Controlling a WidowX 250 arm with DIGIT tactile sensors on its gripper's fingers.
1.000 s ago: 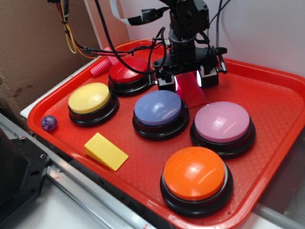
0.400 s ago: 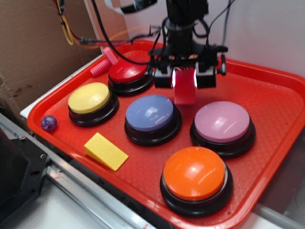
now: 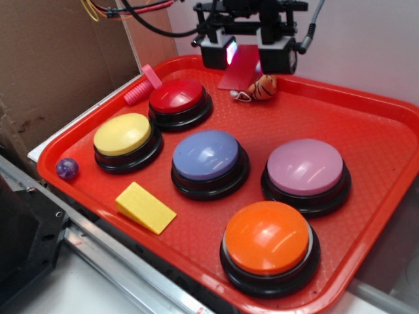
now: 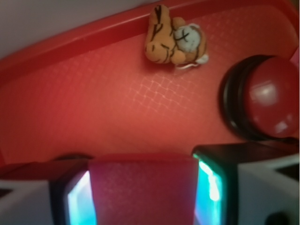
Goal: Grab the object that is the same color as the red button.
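Exterior view, read left to right: the red button [image 3: 178, 97] sits at the back of the red tray [image 3: 366, 124], and to its right the claw [image 3: 246, 53] hangs above the tray's far edge, closed on the dark-red wedge [image 3: 241, 67], lifted clear near a small tiger toy [image 3: 262, 87]. The wedge looks light, rigid and smooth, probably slippery plastic. Wrist view shows the pads [image 4: 77, 201] pressing its flat parallel sides [image 4: 143, 190], which seems the soundest hold, since the sloped face would likely squirt out.
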